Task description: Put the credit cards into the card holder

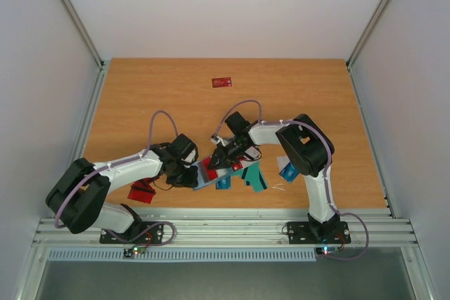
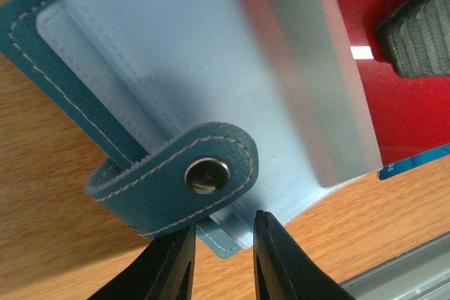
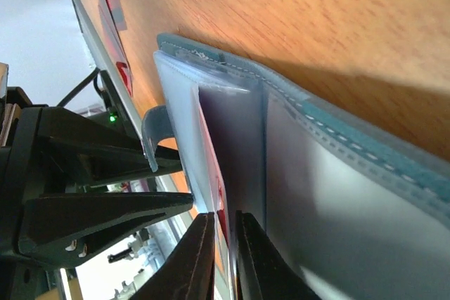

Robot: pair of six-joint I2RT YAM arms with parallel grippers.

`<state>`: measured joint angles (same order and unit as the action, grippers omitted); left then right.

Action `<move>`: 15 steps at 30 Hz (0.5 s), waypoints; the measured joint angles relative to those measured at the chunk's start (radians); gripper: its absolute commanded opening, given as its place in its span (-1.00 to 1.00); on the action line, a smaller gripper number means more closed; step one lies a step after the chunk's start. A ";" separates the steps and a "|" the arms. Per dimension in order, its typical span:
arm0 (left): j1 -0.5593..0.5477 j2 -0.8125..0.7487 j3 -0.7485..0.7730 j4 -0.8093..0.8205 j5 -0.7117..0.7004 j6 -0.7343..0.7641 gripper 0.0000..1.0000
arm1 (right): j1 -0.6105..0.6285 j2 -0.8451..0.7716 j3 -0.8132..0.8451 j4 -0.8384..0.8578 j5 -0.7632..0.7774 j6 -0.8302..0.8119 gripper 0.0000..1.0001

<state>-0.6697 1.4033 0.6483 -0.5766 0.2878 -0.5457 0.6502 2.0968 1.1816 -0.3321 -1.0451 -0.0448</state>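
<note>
The teal card holder (image 1: 207,182) lies open near the table's front, its light blue inner pockets (image 2: 176,68) up and the snap strap (image 2: 204,173) folded over. My left gripper (image 1: 191,175) (image 2: 223,244) is partly open around the holder's near corner. My right gripper (image 1: 214,161) (image 3: 223,226) meets it from the right, closed on a red credit card (image 3: 219,198) (image 2: 408,117) that stands edge-on between the holder's pocket leaves (image 3: 316,194). One right fingertip pad (image 2: 422,40) shows above the red card.
Loose cards lie around: a red one (image 1: 221,82) far back, red ones (image 1: 143,191) by the left arm, teal ones (image 1: 253,175) just right of the holder, and a blue-white one (image 1: 287,168) under the right arm. The metal rail (image 1: 211,226) borders the front edge.
</note>
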 measured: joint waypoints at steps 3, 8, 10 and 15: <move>0.000 0.000 0.000 0.002 0.001 -0.001 -0.49 | 0.004 -0.010 0.000 -0.030 0.027 -0.003 -0.59; 0.000 0.000 -0.001 0.004 0.002 -0.005 -0.49 | 0.006 -0.041 0.009 -0.116 0.086 -0.035 -0.28; 0.000 -0.003 -0.003 0.006 0.002 -0.005 -0.49 | 0.006 -0.055 0.014 -0.151 0.108 -0.050 -0.24; 0.000 -0.010 -0.011 0.015 0.001 -0.009 -0.49 | 0.006 -0.081 0.024 -0.204 0.143 -0.067 -0.21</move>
<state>-0.6701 1.3933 0.6373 -0.5617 0.2890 -0.5545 0.6563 2.0159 1.2060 -0.5362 -0.9016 -0.1116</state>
